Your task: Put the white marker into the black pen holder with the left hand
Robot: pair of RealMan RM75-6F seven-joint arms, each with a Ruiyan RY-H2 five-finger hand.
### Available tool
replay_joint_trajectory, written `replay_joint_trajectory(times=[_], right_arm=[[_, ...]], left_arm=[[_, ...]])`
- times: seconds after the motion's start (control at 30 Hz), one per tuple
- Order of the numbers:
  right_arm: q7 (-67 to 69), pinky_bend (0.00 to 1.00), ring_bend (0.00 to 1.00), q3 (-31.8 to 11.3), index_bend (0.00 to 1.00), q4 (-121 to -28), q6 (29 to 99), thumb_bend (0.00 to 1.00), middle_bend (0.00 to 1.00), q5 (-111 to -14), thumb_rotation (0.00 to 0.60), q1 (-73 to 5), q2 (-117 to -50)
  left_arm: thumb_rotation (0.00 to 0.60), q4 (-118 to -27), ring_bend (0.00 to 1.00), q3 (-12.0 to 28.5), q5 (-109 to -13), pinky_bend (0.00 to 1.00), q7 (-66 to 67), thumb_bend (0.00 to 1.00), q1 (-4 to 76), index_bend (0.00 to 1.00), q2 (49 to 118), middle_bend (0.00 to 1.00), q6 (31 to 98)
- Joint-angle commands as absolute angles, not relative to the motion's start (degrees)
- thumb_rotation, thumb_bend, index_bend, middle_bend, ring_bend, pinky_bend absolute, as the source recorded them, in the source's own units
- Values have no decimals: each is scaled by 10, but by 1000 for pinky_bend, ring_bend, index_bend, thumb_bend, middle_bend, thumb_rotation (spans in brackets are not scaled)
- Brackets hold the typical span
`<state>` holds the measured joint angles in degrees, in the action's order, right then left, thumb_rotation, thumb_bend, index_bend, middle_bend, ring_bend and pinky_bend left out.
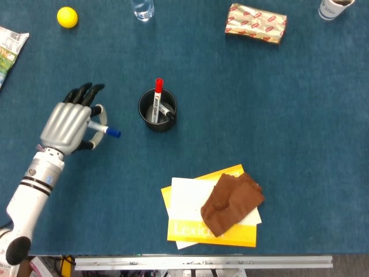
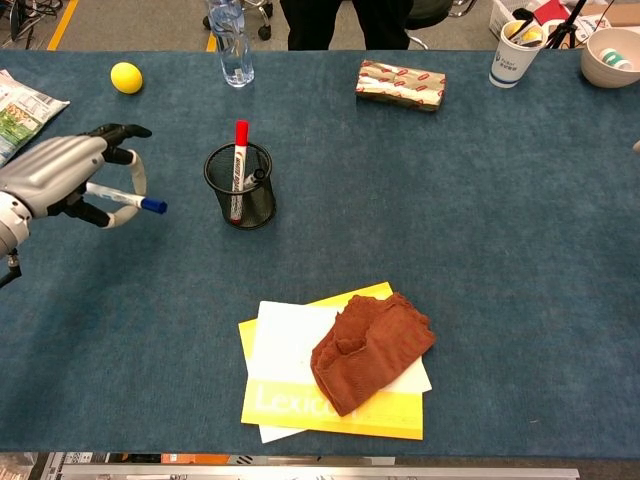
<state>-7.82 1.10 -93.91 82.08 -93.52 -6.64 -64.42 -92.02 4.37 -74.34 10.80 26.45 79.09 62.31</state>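
My left hand (image 1: 69,122) (image 2: 62,176) hovers above the table at the left and pinches the white marker (image 1: 104,130) (image 2: 127,198), whose blue cap points right toward the holder. The black mesh pen holder (image 1: 157,109) (image 2: 239,186) stands upright a short way to the right of the marker's tip. It holds a red-capped marker (image 1: 157,99) (image 2: 239,166) and a black-capped one. My right hand shows in neither view.
Behind lie a yellow ball (image 1: 67,17), a water bottle (image 2: 229,40), a wrapped snack pack (image 1: 256,22), a paper cup (image 2: 512,55) and a bowl (image 2: 612,56). A printed bag (image 2: 22,103) sits at the far left. A brown cloth (image 1: 232,202) lies on a yellow book (image 1: 190,229) in front.
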Motion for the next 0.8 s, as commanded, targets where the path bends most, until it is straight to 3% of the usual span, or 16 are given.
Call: replay_joint_trajectory(times=[0.03,0.37,0.8], right_arm=[[-78,262,201,11,299,-939,820,0,324,-935,600,-67,-644],[-79,262,202,12,299,-940,820,0,324,-936,600,-66,-644],[-77,262,202,14,299,-939,815,0,324,-935,600,-68,-645]], left_arm=[[600,-947,13,61,-734,121,114,342,264,595,789,84,641],[600,-990,13,108,-754,121,110,342,257,632,844,84,737],[600,-1074,13,148,-632,121,82,342,276,640,860,84,687]])
